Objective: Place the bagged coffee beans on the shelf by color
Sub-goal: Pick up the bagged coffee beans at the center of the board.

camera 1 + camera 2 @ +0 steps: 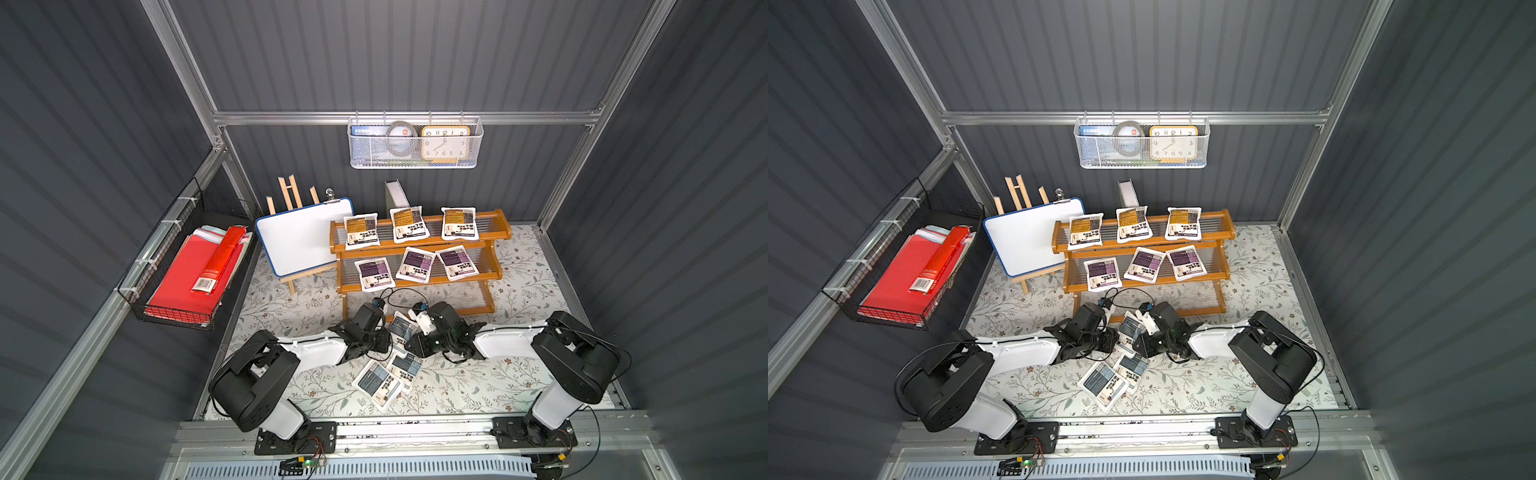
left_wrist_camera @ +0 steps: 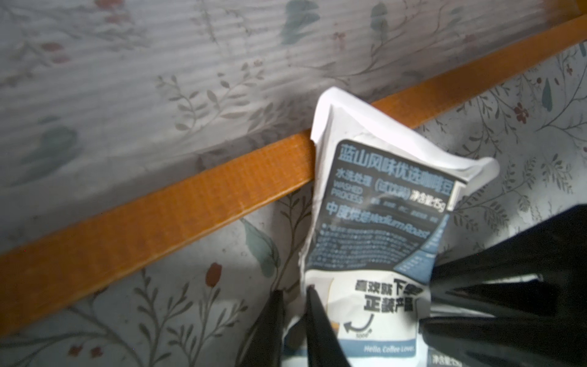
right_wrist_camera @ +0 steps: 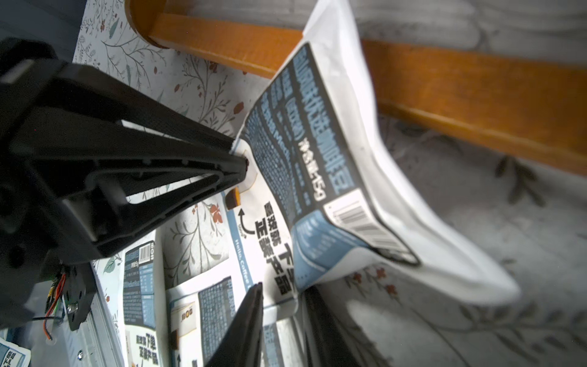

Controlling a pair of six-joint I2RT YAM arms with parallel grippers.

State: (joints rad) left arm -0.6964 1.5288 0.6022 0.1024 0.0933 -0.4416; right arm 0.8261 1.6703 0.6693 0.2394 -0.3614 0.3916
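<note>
Both top views: grey-blue pouch [image 1: 401,329] mid-frame, in front of shelf [image 1: 500,226], bottom tier; claw tips not vis. there. Wrist views only: left claw [image 2: 294,289] closing on one pouch edge, right claw [image 3: 284,286] closing on another; pouch crumpled, a corner across shelf's front rail. Top views alone: 3 yellow pouches [image 1: 409,224] on top tier, 3 purple pouches [image 1: 415,264] mid tier. 2 grey-blue pouches [image 1: 380,382] on bench [image 1: 457,390], lower ctr.

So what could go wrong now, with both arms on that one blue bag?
The left gripper and right gripper are both closing on thin edges of the grey-blue pouch, which buckles between them; it might slip free or tear if they pull apart. Its top corner overlaps the front rail of the shelf and could snag there instead of clearing it.
</note>
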